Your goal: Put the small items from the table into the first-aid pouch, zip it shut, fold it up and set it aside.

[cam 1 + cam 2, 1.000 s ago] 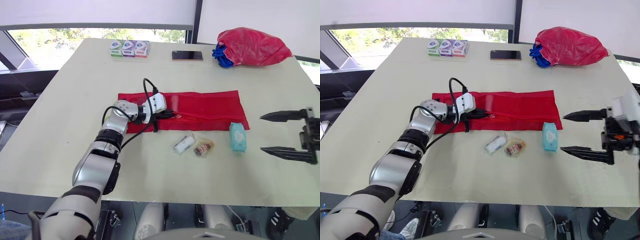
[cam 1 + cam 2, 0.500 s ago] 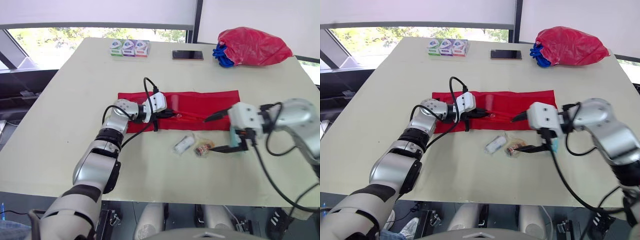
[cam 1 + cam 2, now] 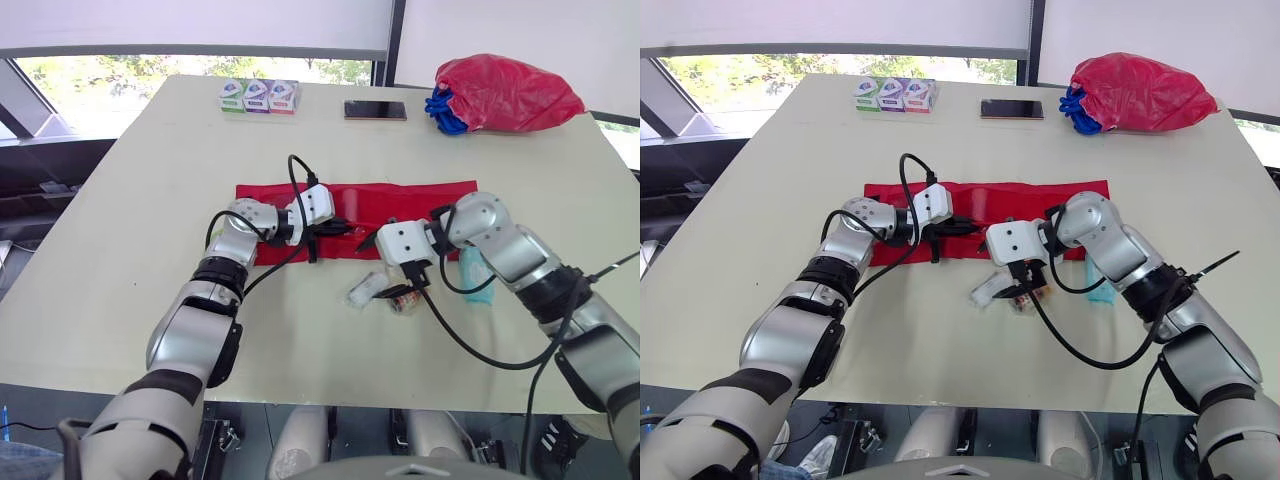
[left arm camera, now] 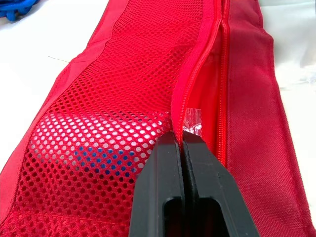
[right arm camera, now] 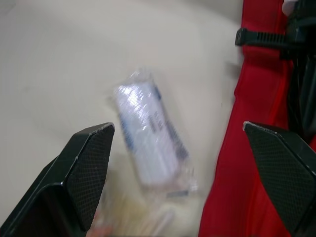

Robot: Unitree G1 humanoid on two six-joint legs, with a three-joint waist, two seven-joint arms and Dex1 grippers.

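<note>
A red first-aid pouch point(image 3: 425, 205) lies flat in the middle of the tabletop point(image 3: 150, 180). The left gripper point(image 4: 182, 140), pressed together, pinches the pouch's open zipper edge. The right gripper point(image 5: 178, 128) hovers spread over a white wrapped packet point(image 3: 366, 288), which sits just beside the pouch toward the tabletop's near edge. The grasp will likely go best centred on the packet, closing across its narrow width and clear of the pouch fabric.

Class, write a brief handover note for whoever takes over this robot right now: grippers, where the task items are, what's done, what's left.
Left gripper: shut on the open edge of the red pouch, which lies flat and unzipped.
Right gripper: open, hovering over the white packet.
White packet, brown packet and teal wipes pack lie on the table beside the pouch.
Done: pouch held open. Left: pack all three, zip, fold, set aside.
</note>
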